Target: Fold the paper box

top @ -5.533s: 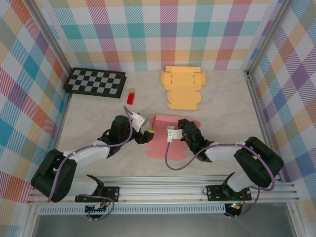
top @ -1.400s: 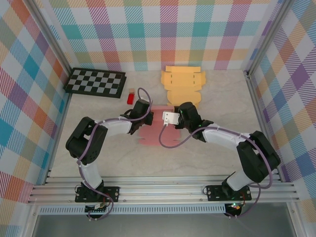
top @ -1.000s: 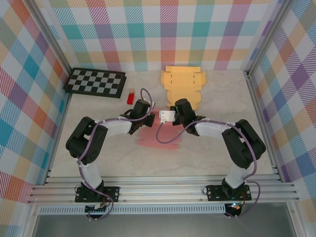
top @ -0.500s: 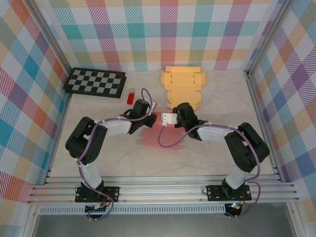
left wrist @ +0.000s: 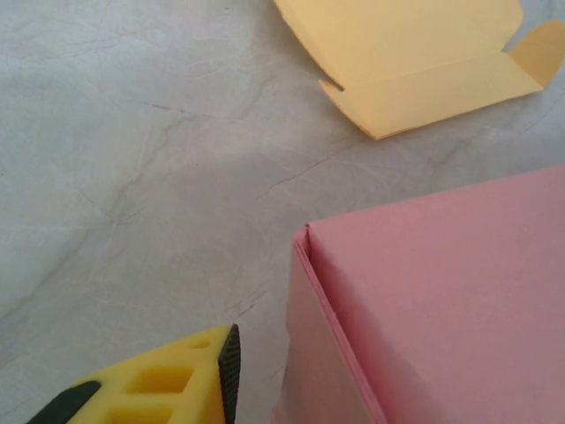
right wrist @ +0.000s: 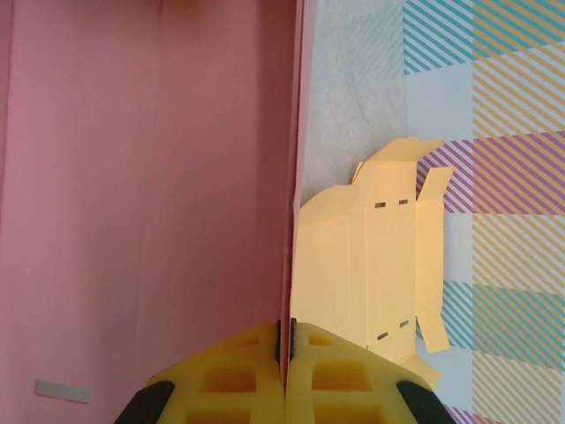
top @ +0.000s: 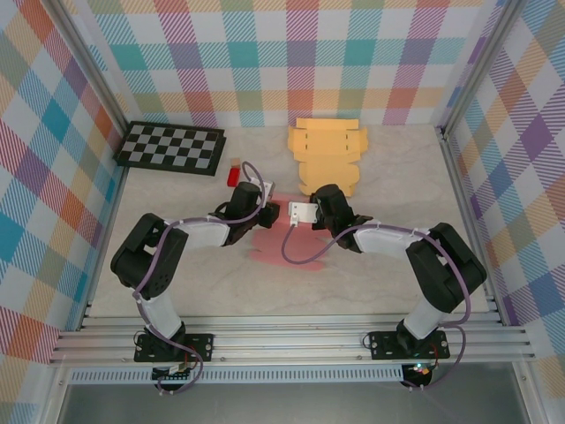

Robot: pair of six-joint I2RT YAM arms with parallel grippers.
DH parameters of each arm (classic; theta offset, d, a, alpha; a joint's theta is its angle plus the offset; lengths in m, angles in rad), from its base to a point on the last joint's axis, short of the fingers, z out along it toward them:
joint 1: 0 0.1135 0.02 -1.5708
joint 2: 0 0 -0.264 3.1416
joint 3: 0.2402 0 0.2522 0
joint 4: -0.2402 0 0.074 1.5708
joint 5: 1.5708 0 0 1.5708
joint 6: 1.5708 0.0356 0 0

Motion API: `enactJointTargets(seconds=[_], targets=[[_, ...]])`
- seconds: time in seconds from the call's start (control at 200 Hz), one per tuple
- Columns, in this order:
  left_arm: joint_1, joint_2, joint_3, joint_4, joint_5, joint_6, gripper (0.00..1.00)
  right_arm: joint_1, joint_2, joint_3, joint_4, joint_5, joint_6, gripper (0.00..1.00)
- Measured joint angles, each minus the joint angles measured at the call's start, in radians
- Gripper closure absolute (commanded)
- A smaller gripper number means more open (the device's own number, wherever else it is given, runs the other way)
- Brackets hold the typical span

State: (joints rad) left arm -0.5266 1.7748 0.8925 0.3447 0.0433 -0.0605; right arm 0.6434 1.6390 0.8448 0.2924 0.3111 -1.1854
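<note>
The pink box sits mid-table, just in front of the flat orange blank. The right gripper has its fingers pinched tight on the edge of the box's raised wall. The left gripper is just beside the box's left corner, not touching it. One of its fingers shows, and the gripper stands at least partly open, but I cannot tell how wide.

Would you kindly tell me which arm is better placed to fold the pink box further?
Likely right: its claw pinches the pink box by a wall; the left finger stands beside it, apart.
</note>
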Motion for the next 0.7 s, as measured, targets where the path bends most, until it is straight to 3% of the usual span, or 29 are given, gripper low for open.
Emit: enactJointTargets(seconds=[0.24, 0.3, 0.38, 0.67, 0.7], targets=[[0.001, -0.004, -0.017, 0.042, -0.001, -0.023, 0.7, 0.005, 0.0, -0.001, -0.007, 0.004, 0.016, 1.0], [0.001, -0.004, -0.017, 0.049, -0.004, -0.031, 0.78, 0.006, 0.0, -0.001, -0.006, 0.006, 0.019, 1.0], [-0.003, -0.004, -0.017, 0.055, -0.009, -0.039, 1.0, 0.01, 0.0, -0.001, -0.001, 0.011, 0.023, 1.0], [-0.032, -0.003, -0.021, 0.043, -0.095, -0.026, 1.0, 0.018, -0.004, -0.002, -0.001, 0.022, 0.026, 1.0], [-0.034, -0.003, -0.021, 0.043, -0.097, -0.025, 0.92, 0.018, -0.004, -0.002, -0.002, 0.022, 0.026, 1.0]])
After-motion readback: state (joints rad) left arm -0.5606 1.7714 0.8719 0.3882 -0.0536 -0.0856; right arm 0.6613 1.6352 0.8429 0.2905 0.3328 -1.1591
